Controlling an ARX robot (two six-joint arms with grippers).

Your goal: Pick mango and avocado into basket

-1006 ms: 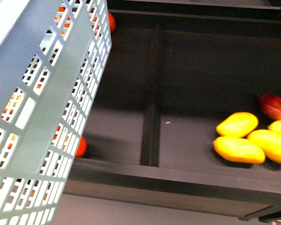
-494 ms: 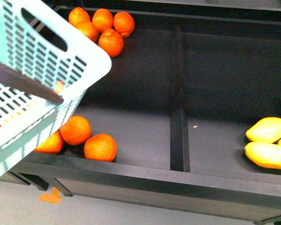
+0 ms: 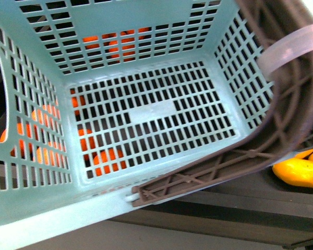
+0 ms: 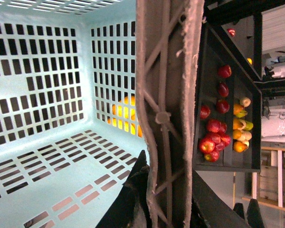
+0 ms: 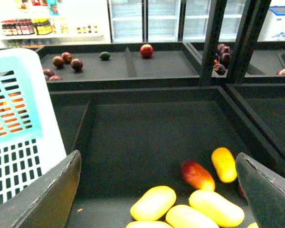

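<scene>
With my left jaws gripping the brown handle (image 4: 167, 118) of the empty basket (image 3: 151, 112) and my right jaws gaping wide above the nearest mango (image 5: 153, 203) in the black bin (image 5: 147, 137), I am judging it smooth, firm and prone to rolling, and aiming across its thick middle.

Oranges (image 3: 108, 161) lie on the black display tray (image 3: 208, 208) in the front view. Left wrist view: red apples (image 4: 213, 140) clustered in one compartment, mixed yellow-green fruit (image 4: 241, 133) in the next one. Right wrist view: a single red apple (image 5: 146, 50) in the back tray beside a divider (image 5: 128, 61), dark red fruit (image 5: 66, 59) further along, glass-door fridges (image 5: 147, 19) and a bottle shelf (image 5: 23, 26) behind
</scene>
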